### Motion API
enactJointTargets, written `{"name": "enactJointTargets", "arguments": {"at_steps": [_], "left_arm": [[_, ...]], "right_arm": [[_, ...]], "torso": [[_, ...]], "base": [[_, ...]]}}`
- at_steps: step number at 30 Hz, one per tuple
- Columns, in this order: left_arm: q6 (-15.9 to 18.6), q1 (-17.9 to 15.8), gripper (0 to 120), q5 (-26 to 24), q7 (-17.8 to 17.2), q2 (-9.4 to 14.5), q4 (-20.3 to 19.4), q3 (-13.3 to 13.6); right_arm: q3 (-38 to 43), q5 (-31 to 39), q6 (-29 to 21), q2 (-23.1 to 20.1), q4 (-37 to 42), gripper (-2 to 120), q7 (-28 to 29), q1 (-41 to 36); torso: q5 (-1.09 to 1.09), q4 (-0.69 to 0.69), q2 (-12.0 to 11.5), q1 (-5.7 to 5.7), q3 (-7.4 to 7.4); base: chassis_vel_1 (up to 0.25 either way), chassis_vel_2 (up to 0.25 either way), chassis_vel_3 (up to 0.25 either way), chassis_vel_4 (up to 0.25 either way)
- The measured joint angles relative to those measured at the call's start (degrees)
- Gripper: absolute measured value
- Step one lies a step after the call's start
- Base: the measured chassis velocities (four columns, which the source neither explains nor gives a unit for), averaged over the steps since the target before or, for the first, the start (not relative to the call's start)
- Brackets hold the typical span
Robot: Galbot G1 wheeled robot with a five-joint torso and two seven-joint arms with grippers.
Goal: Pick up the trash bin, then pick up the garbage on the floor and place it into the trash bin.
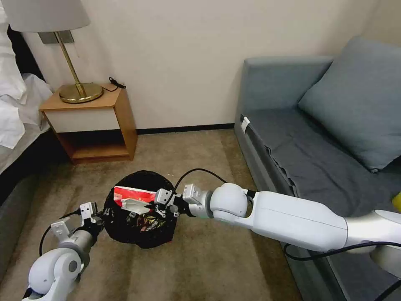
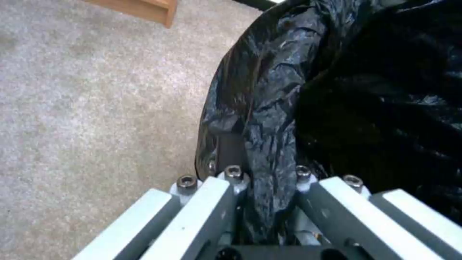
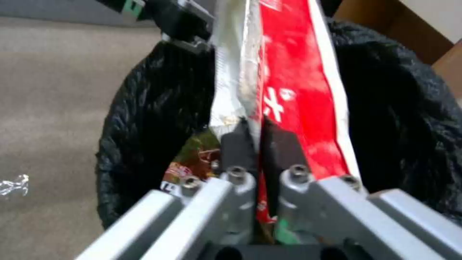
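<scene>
My left tool is clamped tight on the bin's rim, black bag liner pinched between the fingers, holding the bin over the carpet in front of me. The left wrist view confirms it: crinkled plastic bunched right into the closed pads.

My right tool reaches across over the bin's mouth, fingers nipped together on the red-white wrapper. In the right wrist view the wrapper stands edge-on between the pads, stretching over the black liner. Below it, inside the bin, I can see a dark-gold wrapper lying against the liner.

The bin sits between the nightstand on my left and the grey sofa on my right. Something clear and shiny lies on the carpet; I can't tell what.
</scene>
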Motion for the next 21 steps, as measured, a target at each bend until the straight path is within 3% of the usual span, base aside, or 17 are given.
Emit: {"name": "enactJointTargets", "arguments": {"at_steps": [15,20,21], "left_arm": [[0.91,0.55,2,-0.34,-1.06,-0.16,-0.65,0.07],[2.93,0.53,2,-3.68,-4.22,-0.23,-0.36,0.03],[2.93,0.53,2,-3.68,-4.22,-0.23,-0.36,0.03]], "right_arm": [[2.81,-2.08,0.01,-1.16,0.10,56,0.46,-2.30],[10.55,-2.99,0.32,-4.82,4.02,79,2.92,-5.85],[10.55,-2.99,0.32,-4.82,4.02,79,2.92,-5.85]], "torso": [[0.00,0.01,0.00,0.00,0.00],[0.00,0.01,0.00,0.00,0.00],[0.00,0.01,0.00,0.00,0.00]], "base": [[0.000,0.000,0.000,0.000],[0.000,0.000,0.000,0.000],[0.000,0.000,0.000,0.000]]}}
